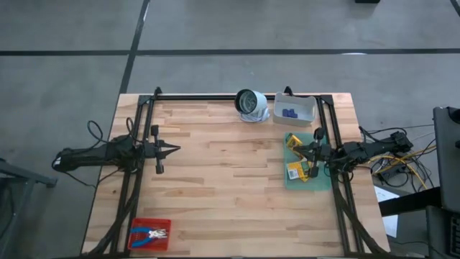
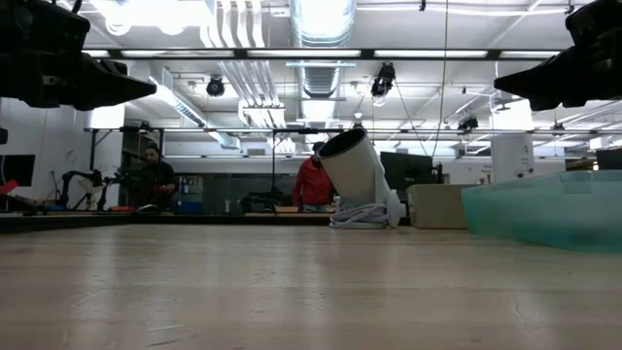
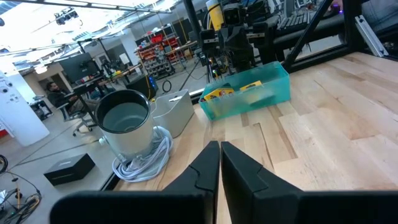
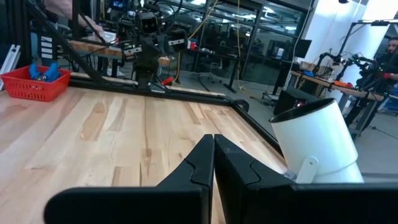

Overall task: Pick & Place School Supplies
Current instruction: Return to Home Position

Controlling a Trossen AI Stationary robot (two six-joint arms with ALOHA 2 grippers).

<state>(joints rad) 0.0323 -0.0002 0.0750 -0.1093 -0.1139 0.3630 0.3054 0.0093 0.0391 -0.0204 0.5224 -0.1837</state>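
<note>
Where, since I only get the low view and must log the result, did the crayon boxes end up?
Observer: In the green bin at the table's right edge; two crayon boxes show for certain, with the right gripper above the bin.
Operator: And the purple pieces?
Observer: The purple pieces are in the white bin, beside the white-grey round object.
Operator: The scissors?
Observer: The blue-handled tool lies in the red tray, on the side where the left gripper waits.

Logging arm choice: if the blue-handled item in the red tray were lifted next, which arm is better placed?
Left, likely: the red tray holding the blue-handled item is on the left arm's side, nearer the empty left tool. The right tool hangs over the green bin.
</note>
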